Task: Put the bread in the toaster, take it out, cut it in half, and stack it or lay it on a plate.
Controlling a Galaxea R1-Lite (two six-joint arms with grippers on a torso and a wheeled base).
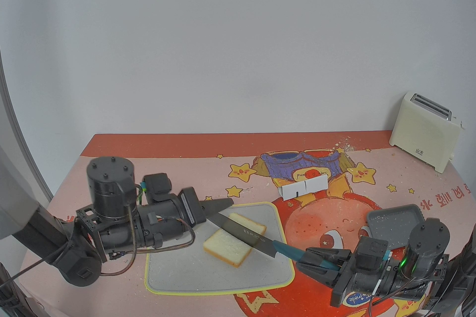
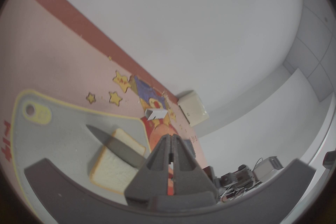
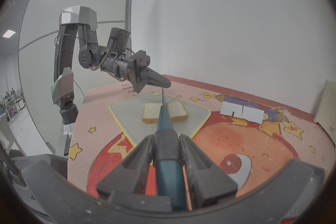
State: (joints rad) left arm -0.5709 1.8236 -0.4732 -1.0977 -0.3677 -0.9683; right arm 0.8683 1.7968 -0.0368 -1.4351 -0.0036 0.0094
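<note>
The right gripper (image 3: 167,140) is clamping the teal handle of a steel-bladed knife (image 1: 245,235), its blade crossing the middle of the pale square bread slice (image 1: 229,248) on the grey, yellow-rimmed cutting board (image 1: 173,268). The left gripper (image 1: 224,204), fingers (image 2: 159,161) pressed together, is hovering by the knife tip. A grey square plate (image 1: 391,220) is lying nearby; the cream toaster (image 1: 425,130) is standing far right.
</note>
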